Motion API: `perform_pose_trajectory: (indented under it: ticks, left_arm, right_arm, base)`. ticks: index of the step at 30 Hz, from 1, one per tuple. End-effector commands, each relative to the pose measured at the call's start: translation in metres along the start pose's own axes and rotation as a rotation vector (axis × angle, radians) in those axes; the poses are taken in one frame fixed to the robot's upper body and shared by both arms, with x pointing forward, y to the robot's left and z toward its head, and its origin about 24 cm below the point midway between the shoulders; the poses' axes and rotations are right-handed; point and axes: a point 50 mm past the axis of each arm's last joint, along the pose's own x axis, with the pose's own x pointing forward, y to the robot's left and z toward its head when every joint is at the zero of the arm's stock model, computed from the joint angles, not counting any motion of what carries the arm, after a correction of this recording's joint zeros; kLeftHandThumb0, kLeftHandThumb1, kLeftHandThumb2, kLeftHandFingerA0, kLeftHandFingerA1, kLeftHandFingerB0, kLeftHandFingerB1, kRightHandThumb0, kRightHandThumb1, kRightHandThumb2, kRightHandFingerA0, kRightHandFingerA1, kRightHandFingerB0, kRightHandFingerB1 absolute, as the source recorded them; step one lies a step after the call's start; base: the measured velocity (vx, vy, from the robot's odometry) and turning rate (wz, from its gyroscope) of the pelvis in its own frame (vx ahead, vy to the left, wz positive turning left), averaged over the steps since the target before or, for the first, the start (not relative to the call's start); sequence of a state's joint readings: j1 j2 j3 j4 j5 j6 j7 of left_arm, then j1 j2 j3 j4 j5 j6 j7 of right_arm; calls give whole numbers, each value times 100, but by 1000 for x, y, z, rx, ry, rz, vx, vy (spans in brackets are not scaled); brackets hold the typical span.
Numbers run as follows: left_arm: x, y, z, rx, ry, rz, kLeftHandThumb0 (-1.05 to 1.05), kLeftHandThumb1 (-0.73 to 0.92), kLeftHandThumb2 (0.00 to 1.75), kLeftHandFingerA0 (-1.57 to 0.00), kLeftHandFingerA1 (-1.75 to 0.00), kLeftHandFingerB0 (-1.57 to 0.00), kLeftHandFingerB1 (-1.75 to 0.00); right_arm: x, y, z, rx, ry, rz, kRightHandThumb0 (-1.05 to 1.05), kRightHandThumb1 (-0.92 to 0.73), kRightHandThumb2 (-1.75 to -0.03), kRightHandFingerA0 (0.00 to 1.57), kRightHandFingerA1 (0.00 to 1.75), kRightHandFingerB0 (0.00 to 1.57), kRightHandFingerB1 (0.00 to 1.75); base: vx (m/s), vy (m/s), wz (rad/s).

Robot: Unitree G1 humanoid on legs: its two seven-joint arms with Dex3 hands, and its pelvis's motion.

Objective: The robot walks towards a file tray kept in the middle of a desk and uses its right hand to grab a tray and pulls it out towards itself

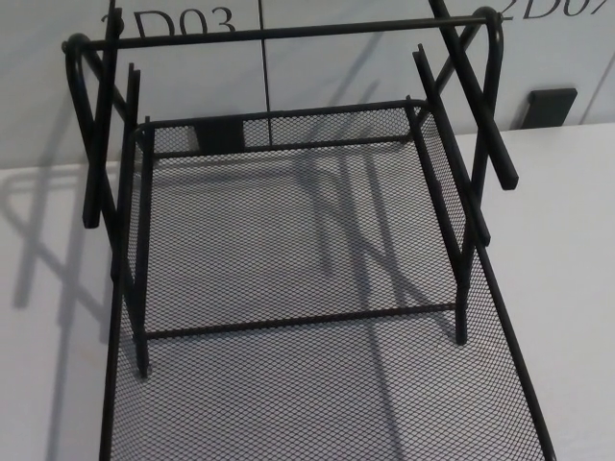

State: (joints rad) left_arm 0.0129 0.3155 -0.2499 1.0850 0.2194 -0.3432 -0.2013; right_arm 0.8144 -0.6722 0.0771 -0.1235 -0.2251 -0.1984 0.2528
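Observation:
A black wire-mesh file tray rack (288, 38) fills most of the head view, standing on a white desk (557, 240). Its upper mesh tray (288, 230) sits inside the frame. A lower mesh tray (317, 403) reaches out past the frame toward the bottom edge of the picture. Empty rails (480, 106) slope down on both sides at the top. Neither of my hands shows anywhere.
A pale partition wall (365, 72) stands just behind the rack, with black lettering along its top edge. A small black bracket (550, 106) is fixed to it at the right. The rack's shadows fall across the desk on the left.

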Motion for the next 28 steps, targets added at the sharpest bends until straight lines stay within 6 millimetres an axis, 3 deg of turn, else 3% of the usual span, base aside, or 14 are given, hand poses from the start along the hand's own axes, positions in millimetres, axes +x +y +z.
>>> perform_pose_trajectory:
  ticks: [1, 2, 3, 4, 5, 6, 8, 9, 15, 20, 21, 24, 25, 28]
  left_arm:
    - [-2, 33, 6, 70, 5, 87, -76, 30, 80, -65, -74, -48, -64]
    - [-2, 34, 7, 76, 5, 90, -76, 30, 80, -65, -74, -48, -64]
    - [-1, 34, 8, 71, 4, 85, -79, 29, 80, -66, -74, -49, -65]
    - [-2, 33, 6, 64, 2, 79, -76, 42, 54, -67, -70, -50, -58]
    - [-3, 33, 6, 59, 2, 75, -76, 41, 54, -67, -70, -50, -58]
    - [-2, 34, 7, 61, 1, 74, -78, 41, 54, -67, -71, -50, -60]
    - [-1, 32, 6, 62, 9, 70, -80, 28, 79, -64, -74, -49, -64]
    - [-1, 32, 6, 57, 9, 72, -78, 40, 54, -65, -72, -51, -60]
    - [-2, 29, 6, 101, 2, 70, -73, 30, 81, -65, -72, -48, -63]
    - [-1, 30, 6, 97, 7, 70, -73, 42, 53, -68, -69, -52, -58]
    - [-2, 30, 5, 100, 7, 68, -73, 42, 54, -68, -67, -51, -55]
    - [-1, 30, 6, 91, 3, 68, -71, 29, 79, -67, -72, -50, -62]
    - [-1, 29, 6, 95, 4, 67, -70, 42, 54, -70, -67, -53, -56]
    - [-1, 28, 5, 102, 8, 64, -70, 42, 54, -70, -65, -52, -55]
  right_arm:
    - [36, 14, -37, -64, 310, 181, -68, -60, -96, 57, 64, 47, 57]
    - [42, 15, -40, -72, 331, 199, -68, -60, -96, 57, 64, 47, 57]
    - [46, 17, -45, -91, 359, 226, -67, -71, -61, 68, 55, 70, 52]
    - [47, 20, -47, -101, 379, 240, -67, -71, -61, 68, 58, 69, 54]
    - [47, 21, -49, -110, 390, 242, -71, -62, -98, 62, 67, 59, 63]
    - [48, 21, -50, -117, 396, 241, -66, -71, -61, 69, 60, 67, 55]
    - [48, 23, -54, -131, 407, 243, -67, -72, -61, 72, 64, 72, 59]
    - [49, 24, -56, -138, 427, 241, -70, -62, -99, 61, 68, 54, 63]
    - [46, 28, -60, -122, 450, 235, -66, -59, -97, 54, 65, 44, 58]
    - [46, 28, -58, -128, 449, 225, -70, -61, -97, 58, 67, 45, 58]
    - [46, 28, -58, -137, 448, 221, -67, -70, -62, 59, 57, 51, 49]
    - [47, 27, -59, -106, 471, 193, -67, -66, -60, 41, 52, 30, 40]
    - [47, 28, -60, -100, 471, 188, -66, -67, -59, 39, 52, 28, 40]
    - [46, 28, -60, -90, 482, 178, -70, -55, -82, 30, 56, 20, 46]
  base:
    - [0, 0, 0]
    - [0, 0, 0]
    - [0, 0, 0]
    - [0, 0, 0]
    - [0, 0, 0]
    - [0, 0, 0]
    - [0, 0, 0]
    - [0, 0, 0]
    - [0, 0, 0]
    - [0, 0, 0]
    - [0, 0, 0]
    - [0, 0, 0]
    - [0, 0, 0]
    - [0, 0, 0]
